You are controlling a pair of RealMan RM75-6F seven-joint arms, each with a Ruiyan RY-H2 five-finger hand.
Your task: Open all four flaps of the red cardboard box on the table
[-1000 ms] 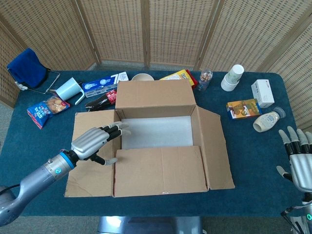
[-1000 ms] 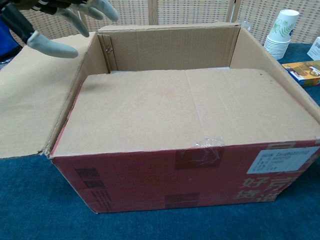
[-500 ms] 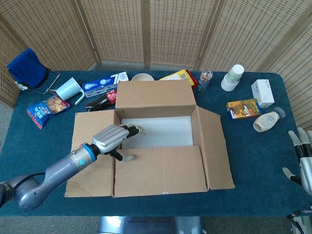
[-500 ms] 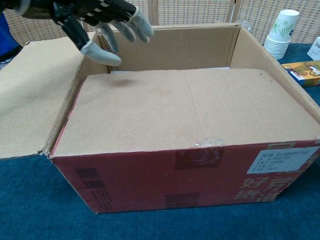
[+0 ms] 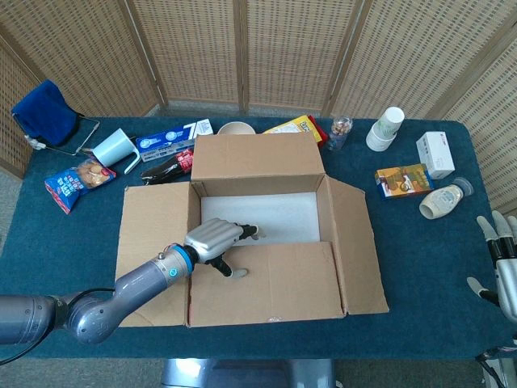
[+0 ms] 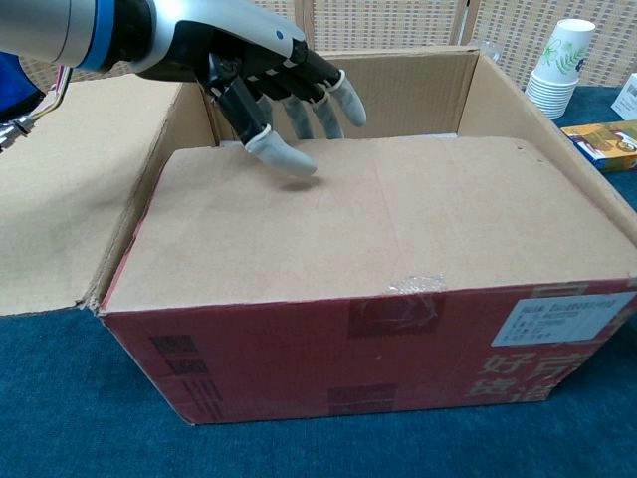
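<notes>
The red cardboard box stands mid-table. Its back flap stands up, the left flap lies flat outward and the right flap slopes outward. The front flap lies folded over the box. My left hand hovers over that flap's far left edge with its fingers spread and pointing down into the opening, and its thumb close above the cardboard. It holds nothing. My right hand hangs with spread fingers at the frame's right edge, well away from the box.
Behind the box lie a blue packet, a bowl and a yellow packet. Right of it are stacked paper cups, a white carton, an orange packet and a bottle. A snack bag lies at the left.
My left hand has moved right, from above the left flap to above the front flap's far edge. The right hand has hardly moved.
</notes>
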